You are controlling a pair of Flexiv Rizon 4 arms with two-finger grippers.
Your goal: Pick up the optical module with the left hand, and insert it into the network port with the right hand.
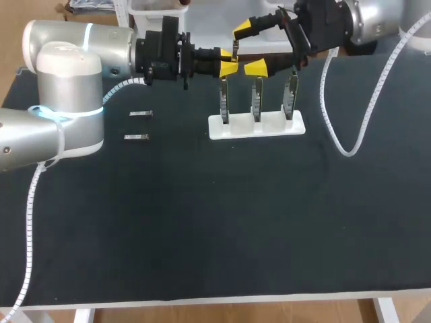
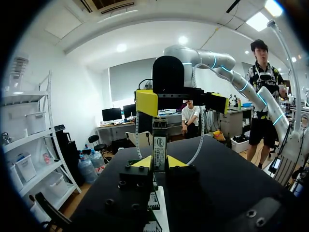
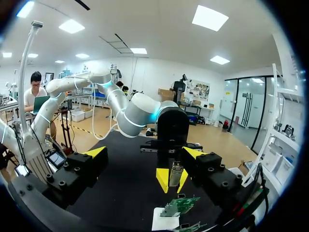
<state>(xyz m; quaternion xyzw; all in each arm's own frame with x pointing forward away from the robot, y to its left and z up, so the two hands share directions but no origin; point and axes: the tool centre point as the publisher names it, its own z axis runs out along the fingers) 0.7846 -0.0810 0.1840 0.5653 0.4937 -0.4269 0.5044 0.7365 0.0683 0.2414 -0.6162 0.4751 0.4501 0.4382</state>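
A black bench (image 1: 202,222) carries everything. The left arm (image 1: 67,74) comes in from the left side and the right arm (image 1: 363,20) from the far right corner, and they meet above the far middle of the bench.

Below them a white holder (image 1: 269,126) rests on the bench with three circuit boards (image 1: 256,101) standing upright in a row.

The right end effector (image 1: 250,48) is spread wide with nothing gripped. It faces the left one from just beside it, above the row of boards.

The left end effector (image 1: 227,63) is closed on the optical module (image 2: 159,147), one yellow tip on each side. In the left wrist view the module stands upright. In the right wrist view it sits ahead of the right end effector's parted fingers, above the holder.

Two more small modules (image 1: 140,113) (image 1: 136,137) lie flat on the bench, well apart from the holder on its left, one nearer than the other.
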